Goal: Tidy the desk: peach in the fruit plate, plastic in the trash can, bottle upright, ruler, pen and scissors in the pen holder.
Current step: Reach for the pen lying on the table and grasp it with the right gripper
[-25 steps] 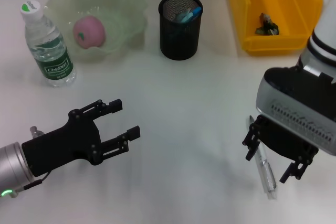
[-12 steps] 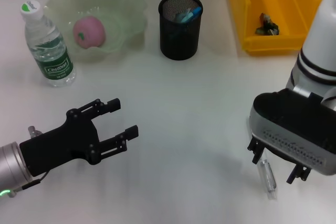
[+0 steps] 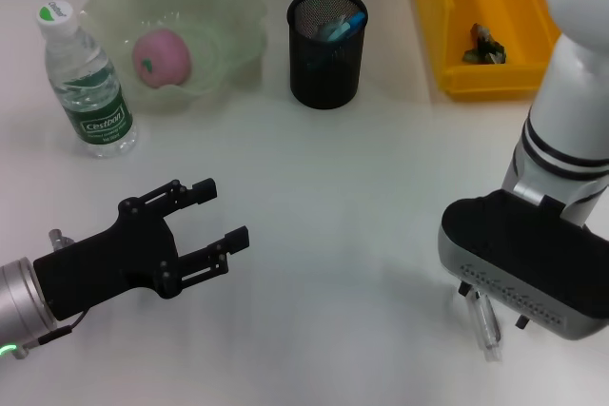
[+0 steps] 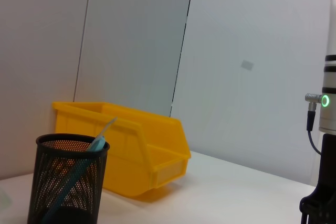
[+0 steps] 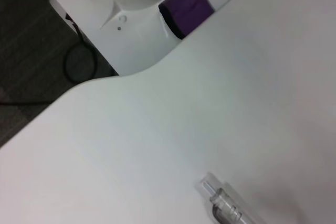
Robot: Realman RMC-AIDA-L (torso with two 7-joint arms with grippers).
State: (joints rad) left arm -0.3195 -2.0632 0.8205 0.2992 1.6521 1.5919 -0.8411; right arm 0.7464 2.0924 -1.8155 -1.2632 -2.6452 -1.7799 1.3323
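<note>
A clear pen (image 3: 487, 330) lies on the white desk at the front right. My right gripper (image 3: 490, 306) is lowered over it, and its finger stubs show apart on either side of the pen, mostly hidden under the wrist body. The pen's end shows in the right wrist view (image 5: 224, 207). My left gripper (image 3: 217, 218) is open and empty above the desk at the front left. The pink peach (image 3: 160, 56) lies in the green fruit plate (image 3: 228, 7). The water bottle (image 3: 88, 83) stands upright. The black mesh pen holder (image 3: 326, 40) holds blue items.
A yellow bin (image 3: 447, 35) at the back right holds a dark scrap (image 3: 483, 45). The left wrist view shows the pen holder (image 4: 68, 179), the bin (image 4: 131, 150) and my right arm (image 4: 325, 129). The desk's front edge shows in the right wrist view (image 5: 131, 77).
My right arm has swung over and lowered onto the pen, so the wrist body now covers most of the fingers and the pen. The left arm has barely moved.
</note>
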